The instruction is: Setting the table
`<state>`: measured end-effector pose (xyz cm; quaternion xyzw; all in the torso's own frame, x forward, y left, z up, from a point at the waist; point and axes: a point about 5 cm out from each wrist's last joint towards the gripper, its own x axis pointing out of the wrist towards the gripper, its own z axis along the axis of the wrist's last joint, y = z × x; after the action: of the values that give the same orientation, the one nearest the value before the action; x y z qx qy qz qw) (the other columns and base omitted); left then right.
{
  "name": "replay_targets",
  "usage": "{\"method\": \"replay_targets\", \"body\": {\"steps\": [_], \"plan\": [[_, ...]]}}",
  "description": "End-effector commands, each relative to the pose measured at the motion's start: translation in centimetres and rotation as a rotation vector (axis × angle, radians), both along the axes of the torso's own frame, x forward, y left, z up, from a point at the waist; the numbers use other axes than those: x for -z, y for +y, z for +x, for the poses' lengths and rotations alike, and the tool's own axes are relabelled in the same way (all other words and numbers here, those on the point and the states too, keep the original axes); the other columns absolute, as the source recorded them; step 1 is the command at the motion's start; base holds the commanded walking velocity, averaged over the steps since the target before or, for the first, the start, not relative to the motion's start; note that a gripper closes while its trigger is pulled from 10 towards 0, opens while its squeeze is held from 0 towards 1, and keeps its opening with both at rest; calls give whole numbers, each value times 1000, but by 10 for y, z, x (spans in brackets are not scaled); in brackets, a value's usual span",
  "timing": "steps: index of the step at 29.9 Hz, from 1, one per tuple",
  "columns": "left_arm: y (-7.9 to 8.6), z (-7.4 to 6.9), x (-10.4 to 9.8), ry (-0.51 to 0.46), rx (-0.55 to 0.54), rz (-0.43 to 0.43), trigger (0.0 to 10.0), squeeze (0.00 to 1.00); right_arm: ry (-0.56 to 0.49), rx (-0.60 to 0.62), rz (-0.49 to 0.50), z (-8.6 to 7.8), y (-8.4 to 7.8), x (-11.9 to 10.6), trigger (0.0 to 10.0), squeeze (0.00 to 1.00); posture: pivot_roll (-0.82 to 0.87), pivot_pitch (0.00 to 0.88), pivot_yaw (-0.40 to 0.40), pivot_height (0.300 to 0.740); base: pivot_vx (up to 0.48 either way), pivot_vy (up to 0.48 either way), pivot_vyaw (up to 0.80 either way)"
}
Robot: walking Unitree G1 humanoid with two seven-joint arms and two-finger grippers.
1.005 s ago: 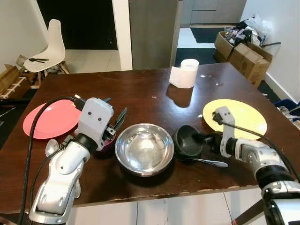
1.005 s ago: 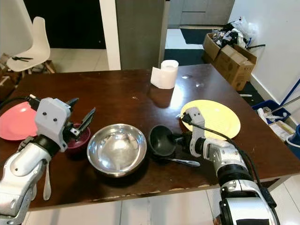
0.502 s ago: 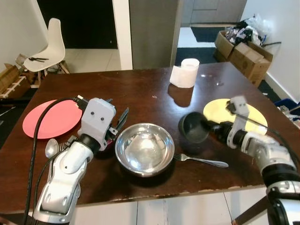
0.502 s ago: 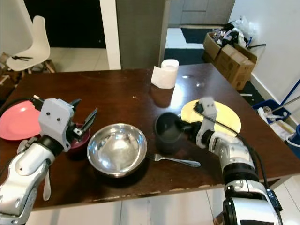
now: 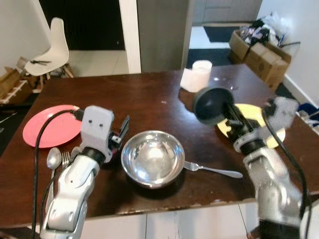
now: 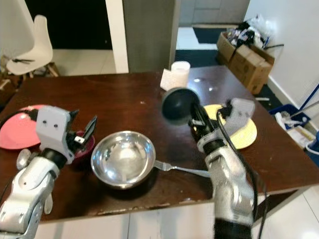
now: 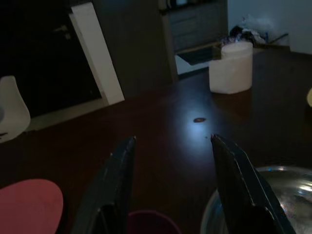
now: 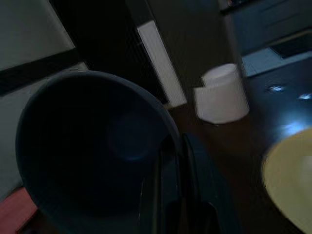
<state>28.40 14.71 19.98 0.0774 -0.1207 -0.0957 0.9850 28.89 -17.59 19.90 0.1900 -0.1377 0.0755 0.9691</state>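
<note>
My right gripper (image 5: 230, 115) is shut on the rim of a black bowl (image 5: 211, 105), holding it tilted in the air above the table, beside the yellow plate (image 6: 248, 134). In the right wrist view the bowl (image 8: 102, 146) sits in front of the fingers (image 8: 168, 195). My left gripper (image 5: 119, 135) is open just above a small maroon bowl (image 6: 83, 145), left of the big steel bowl (image 5: 152, 158). A pink plate (image 5: 50, 124) lies at the far left. The fork (image 5: 214, 170) lies right of the steel bowl, and a spoon (image 5: 53, 158) lies by the left arm.
A paper towel roll (image 5: 198, 75) stands at the back of the dark wooden table (image 5: 149, 94). A white chair (image 5: 50, 52) is behind on the left, and cardboard boxes (image 5: 259, 47) are on the floor at the right. The table's front edge (image 5: 164, 208) is close to me.
My right gripper has lifted the black bowl off the table, up and back toward the yellow plate. The fork now lies uncovered. The left arm has barely moved.
</note>
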Motion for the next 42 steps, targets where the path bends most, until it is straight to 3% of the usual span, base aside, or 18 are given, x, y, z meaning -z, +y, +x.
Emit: {"method": "replay_targets", "body": {"steps": [1, 4, 10, 18, 25, 27, 31, 37, 42], "plan": [[1, -1, 8, 38, -16, -3, 10000, 0, 50, 19, 7, -13, 13, 16, 10000, 0, -69, 0, 100, 740, 0, 0, 0], [-2, -1, 9, 44, -12, -7, 10000, 0, 97, 50, 19, -25, 21, 28, 10000, 0, -80, 0, 98, 740, 0, 0, 0], [-6, 1, 10, 46, -2, -18, 10000, 0, 122, 93, -7, -21, 18, 30, 10000, 0, -79, 0, 91, 740, 0, 0, 0], [-3, 0, 16, 77, -18, -38, 10000, 0, 74, 128, -88, -21, 15, 22, 10000, 0, -78, 0, 89, 740, 0, 0, 0], [11, -4, 37, 153, -78, -44, 10000, 0, -8, 141, -216, -18, 17, 5, 10000, 0, -86, 0, 83, 740, 0, 0, 0], [28, -7, 44, 156, -146, -30, 10000, 0, -24, 131, -240, -17, 15, 0, 10000, 0, -93, 0, 62, 740, 0, 0, 0], [47, -11, 48, 147, -218, -27, 10000, 0, -20, 94, -258, -13, 15, -1, 10000, 0, -86, 0, 30, 740, 0, 0, 0], [46, -10, 54, 144, -247, -48, 10000, 0, 3, 44, -273, -8, 20, 3, 10000, 0, -86, 0, -33, 740, 0, 0, 0], [34, -5, 46, 106, -221, -91, 10000, 0, 38, 25, -254, -5, 22, 11, 10000, 0, -80, 0, -20, 740, 0, 0, 0]]}}
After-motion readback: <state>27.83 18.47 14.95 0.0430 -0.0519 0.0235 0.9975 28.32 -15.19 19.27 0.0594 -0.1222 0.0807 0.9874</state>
